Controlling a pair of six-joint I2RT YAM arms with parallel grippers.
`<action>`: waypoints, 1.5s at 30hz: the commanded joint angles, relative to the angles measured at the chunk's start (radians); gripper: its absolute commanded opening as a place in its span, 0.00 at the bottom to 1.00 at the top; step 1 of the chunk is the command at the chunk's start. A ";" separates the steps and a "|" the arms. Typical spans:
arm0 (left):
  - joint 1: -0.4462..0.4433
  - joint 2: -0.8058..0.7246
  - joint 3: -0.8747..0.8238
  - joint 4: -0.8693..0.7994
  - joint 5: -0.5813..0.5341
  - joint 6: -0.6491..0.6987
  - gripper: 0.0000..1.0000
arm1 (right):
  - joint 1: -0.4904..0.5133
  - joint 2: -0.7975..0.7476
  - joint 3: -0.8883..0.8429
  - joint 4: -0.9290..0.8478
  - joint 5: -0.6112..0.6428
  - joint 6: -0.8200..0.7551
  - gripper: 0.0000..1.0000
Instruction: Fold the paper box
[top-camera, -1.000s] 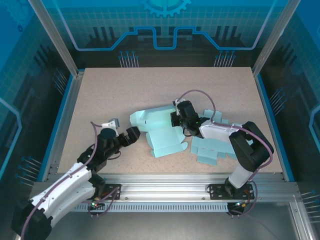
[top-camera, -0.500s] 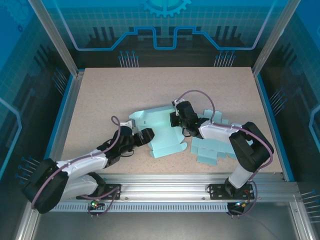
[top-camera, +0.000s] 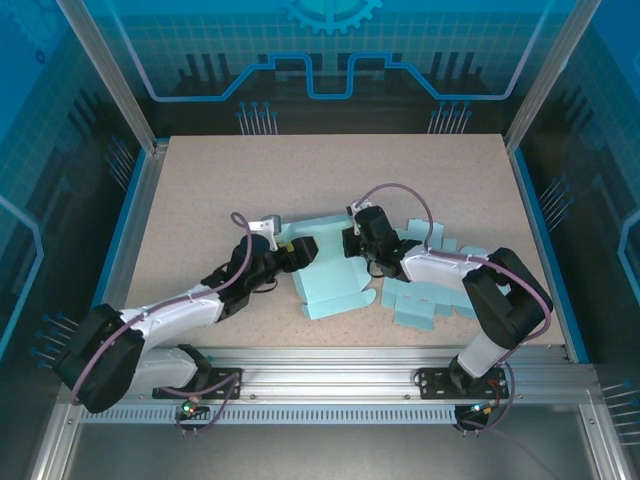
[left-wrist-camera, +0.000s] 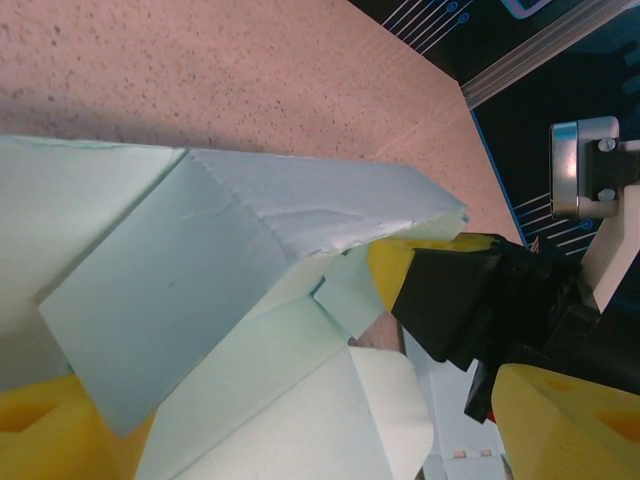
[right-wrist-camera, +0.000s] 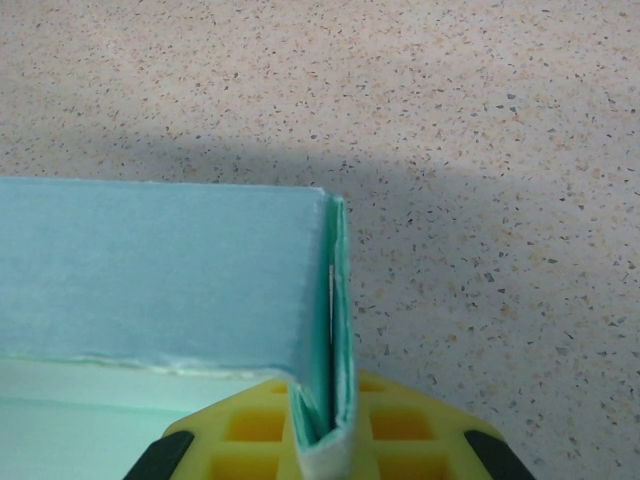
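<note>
The paper box (top-camera: 335, 275) is a pale teal, partly folded sheet lying mid-table. My right gripper (top-camera: 351, 240) is shut on the box's back wall. In the right wrist view that doubled wall (right-wrist-camera: 325, 330) stands pinched between the yellow pads (right-wrist-camera: 250, 430). My left gripper (top-camera: 298, 250) is at the box's left end, open, with the flaps between its wide-set fingers. In the left wrist view the paper flaps (left-wrist-camera: 250, 330) lie between the yellow fingertips (left-wrist-camera: 570, 420). The right gripper's black and yellow tip (left-wrist-camera: 450, 300) shows just past them.
A second flat teal paper blank (top-camera: 425, 295) lies to the right of the box, under my right arm. Bare speckled tabletop (top-camera: 300, 180) stretches behind and to the left. Blue-edged frame rails (top-camera: 130, 230) border the table.
My left arm has reached forward and right from the near-left table onto the box's left end, and its jaws have narrowed slightly. The right gripper has held its grip in place.
</note>
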 joint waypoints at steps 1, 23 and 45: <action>0.005 0.042 0.026 0.030 -0.007 0.050 0.87 | 0.016 -0.023 -0.002 0.026 -0.006 0.020 0.06; 0.269 -0.545 0.031 -0.595 -0.066 0.195 0.71 | 0.012 -0.032 0.025 -0.041 -0.013 0.042 0.05; 0.363 0.080 -0.062 0.022 0.303 0.019 0.55 | 0.012 0.006 0.077 -0.071 -0.025 0.092 0.05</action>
